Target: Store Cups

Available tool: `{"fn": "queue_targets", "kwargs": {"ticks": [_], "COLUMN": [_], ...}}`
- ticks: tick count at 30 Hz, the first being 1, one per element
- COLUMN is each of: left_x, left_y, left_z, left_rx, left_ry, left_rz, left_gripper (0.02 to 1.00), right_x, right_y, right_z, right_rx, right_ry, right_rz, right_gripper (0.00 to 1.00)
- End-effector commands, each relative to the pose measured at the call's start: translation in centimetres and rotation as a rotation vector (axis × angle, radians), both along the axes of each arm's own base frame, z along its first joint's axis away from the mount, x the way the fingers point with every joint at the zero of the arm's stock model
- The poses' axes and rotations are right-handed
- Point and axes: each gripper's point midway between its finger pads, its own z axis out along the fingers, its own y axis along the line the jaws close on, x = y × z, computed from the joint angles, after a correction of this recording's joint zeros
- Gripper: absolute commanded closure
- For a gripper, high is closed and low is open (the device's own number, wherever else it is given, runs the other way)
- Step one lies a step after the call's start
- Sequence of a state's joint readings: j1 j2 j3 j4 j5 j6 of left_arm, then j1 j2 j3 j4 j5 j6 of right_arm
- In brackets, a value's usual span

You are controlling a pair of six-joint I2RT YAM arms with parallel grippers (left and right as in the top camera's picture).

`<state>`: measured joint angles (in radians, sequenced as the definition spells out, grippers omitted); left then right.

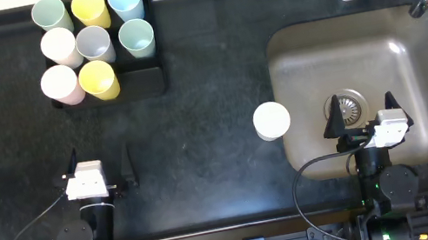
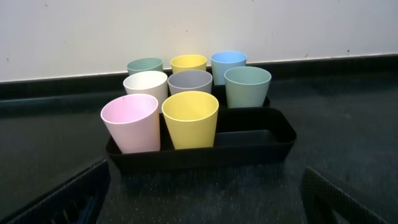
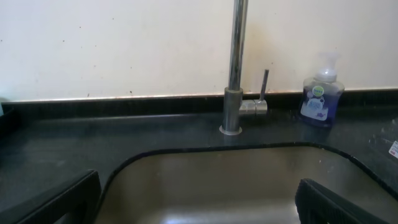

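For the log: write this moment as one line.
tray: eight cups, one slot free | white cup: at sink rim | left pincer, right pincer: open

A black tray in the upper left of the top view holds plain, unpatterned cups. Along the top are a pale green cup, a yellow cup and a light blue cup. Below them are a white cup, a grey cup and a teal cup, then a pink cup and a second yellow cup. A lone white cup stands at centre. The countertop is black with fine speckles, and the sink is dull steel-grey. Right of centre in the right wrist view, the soap bottle is blue-violet.
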<state>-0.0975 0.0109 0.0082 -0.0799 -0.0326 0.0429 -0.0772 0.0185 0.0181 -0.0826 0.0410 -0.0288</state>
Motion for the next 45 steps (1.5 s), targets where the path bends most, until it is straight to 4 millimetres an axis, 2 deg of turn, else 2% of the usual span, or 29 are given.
{"fn": "queue_targets", "kwargs": {"ticks": [1, 14, 19, 21, 26, 29, 31, 35, 37, 40, 45], "left_x": [-0.1, -0.1, -0.1, -0.1, -0.1, -0.1, -0.1, -0.1, -0.1, -0.1, -0.1], "left_y": [-0.2, -0.2, -0.2, -0.2, -0.2, -0.2, -0.2, -0.2, -0.2, -0.2, -0.2], "left_z": [0.1, 0.1, 0.1, 0.1, 0.1, 0.1, 0.1, 0.1, 0.1, 0.1, 0.1], "left_rx": [-0.019, -0.019, -0.019, -0.019, -0.019, -0.019, -0.019, -0.019, -0.019, -0.019, -0.019], "left_ry": [-0.003, -0.003, -0.003, -0.003, -0.003, -0.003, -0.003, -0.003, -0.003, -0.003, -0.003], "left_rz": [-0.01, -0.01, -0.01, -0.01, -0.01, -0.01, -0.01, -0.01, -0.01, -0.01, -0.01], "left_gripper": [0.018, 0.018, 0.018, 0.018, 0.018, 0.018, 0.02, 0.018, 0.018, 0.018, 0.018], "right_x": [0.0, 0.0, 0.2, 0.3, 2.0, 2.9, 3.3, 3.6, 3.8, 3.7, 2.2], "right_y": [-0.1, 0.0, 2.2, 3.1, 6.0, 8.1, 9.0, 9.0, 9.0, 8.9, 8.9], "right_z": [-0.4, -0.1, 0.2, 1.3, 6.2, 8.6, 9.3, 8.2, 6.8, 3.8, -1.7], "right_rx": [0.007, 0.007, 0.01, 0.016, 0.071, 0.148, 0.217, 0.33, 0.376, 0.423, 0.433], "right_ry": [0.001, -0.009, 0.004, 0.035, 0.216, 0.389, 0.535, 0.836, 0.975, 1.186, 1.503], "right_rz": [-0.002, 0.001, 0.126, 0.179, 0.362, 0.494, 0.543, 0.522, 0.51, 0.498, 0.415], "right_gripper": [0.007, 0.003, 0.003, 0.003, 0.005, 0.007, 0.005, 0.003, 0.001, 0.005, 0.003]}}
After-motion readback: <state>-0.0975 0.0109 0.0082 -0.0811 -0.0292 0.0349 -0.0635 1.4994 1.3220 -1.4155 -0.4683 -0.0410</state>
